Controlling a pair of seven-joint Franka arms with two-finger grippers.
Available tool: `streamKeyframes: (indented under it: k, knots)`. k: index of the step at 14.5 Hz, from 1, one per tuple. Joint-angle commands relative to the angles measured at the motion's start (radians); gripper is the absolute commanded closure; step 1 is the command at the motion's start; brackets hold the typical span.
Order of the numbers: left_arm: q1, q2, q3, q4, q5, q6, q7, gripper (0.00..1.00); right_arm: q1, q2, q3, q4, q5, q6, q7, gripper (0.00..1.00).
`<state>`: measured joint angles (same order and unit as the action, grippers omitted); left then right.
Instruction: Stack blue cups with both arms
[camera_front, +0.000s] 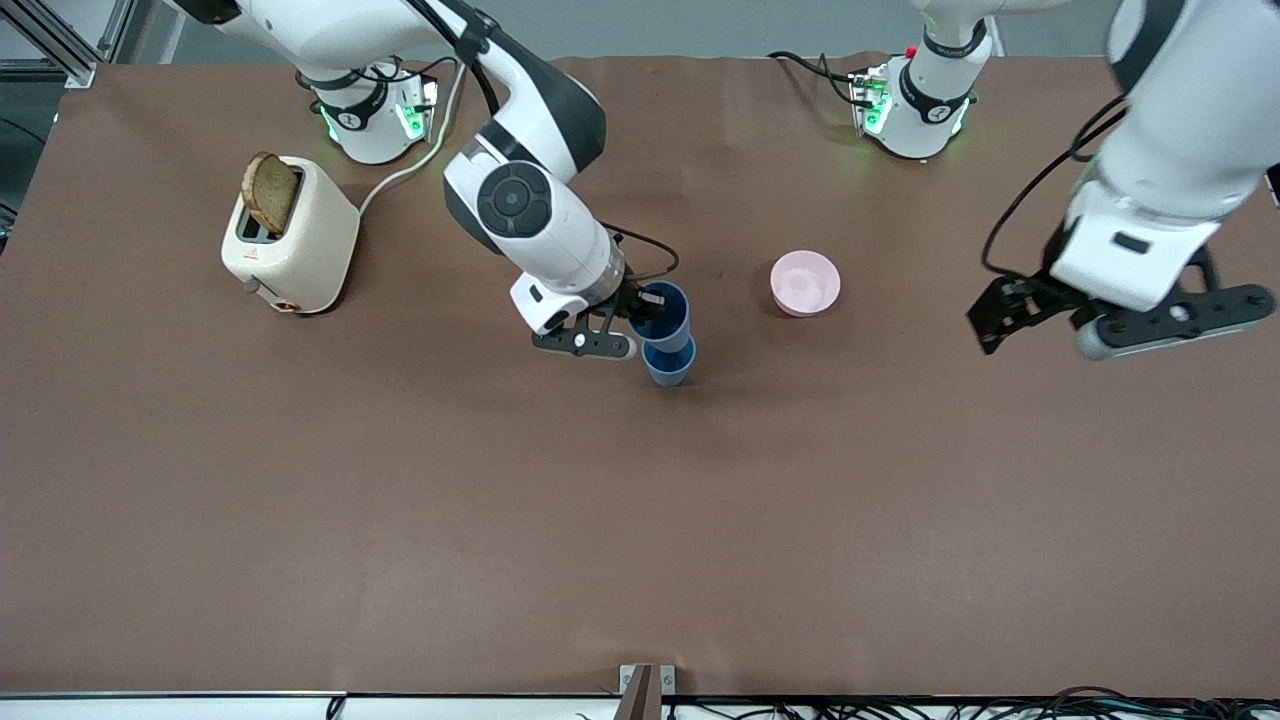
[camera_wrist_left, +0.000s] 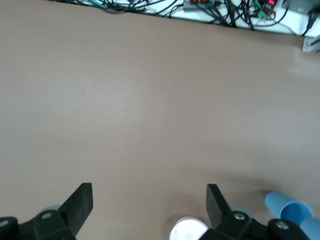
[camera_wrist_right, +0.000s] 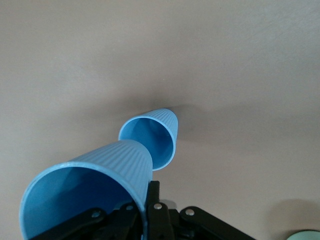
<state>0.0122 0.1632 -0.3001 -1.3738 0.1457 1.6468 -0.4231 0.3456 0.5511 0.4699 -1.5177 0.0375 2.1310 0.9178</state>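
Observation:
My right gripper (camera_front: 640, 312) is shut on the rim of one blue cup (camera_front: 665, 308) and holds it tilted over the second blue cup (camera_front: 670, 364), which stands on the table's middle. The held cup's base is at the standing cup's mouth. In the right wrist view the gripper (camera_wrist_right: 150, 200) pinches the held cup (camera_wrist_right: 95, 185), and the standing cup (camera_wrist_right: 152, 137) shows just past it. My left gripper (camera_front: 1005, 312) hangs open and empty over the table toward the left arm's end. It also shows in the left wrist view (camera_wrist_left: 148, 200), with both cups (camera_wrist_left: 290, 209) at the edge.
A pink bowl (camera_front: 805, 283) sits beside the cups toward the left arm's end and also shows in the left wrist view (camera_wrist_left: 187, 229). A cream toaster (camera_front: 290, 240) with a slice of toast stands near the right arm's base. The pink bowl's edge (camera_wrist_right: 302, 235) shows in the right wrist view.

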Motion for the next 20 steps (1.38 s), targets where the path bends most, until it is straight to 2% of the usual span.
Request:
streamKeyframes:
  k: [1,3,5,9,17,20]
  knots:
    - [-0.053,-0.074,0.168,-0.051,-0.09,-0.037,0.18,0.0,0.019,0.016,-0.002,0.002,-0.027,0.006,0.01,0.97]
    - [-0.052,-0.114,0.206,-0.073,-0.123,-0.082,0.262,0.0,0.027,0.036,-0.002,0.001,-0.044,0.01,0.013,0.96]
    - [-0.037,-0.172,0.208,-0.129,-0.127,-0.09,0.319,0.0,0.042,0.052,-0.005,0.001,-0.05,0.027,0.012,0.96]
    - [-0.026,-0.267,0.208,-0.224,-0.138,-0.107,0.354,0.0,0.038,0.052,-0.007,0.001,-0.134,0.024,0.012,0.95]
    - [-0.027,-0.266,0.203,-0.217,-0.137,-0.125,0.373,0.0,0.039,0.066,-0.007,0.002,-0.139,0.03,0.012,0.93]
    - [-0.031,-0.252,0.2,-0.188,-0.137,-0.128,0.366,0.0,0.038,0.07,-0.005,0.005,-0.139,0.03,0.012,0.93]
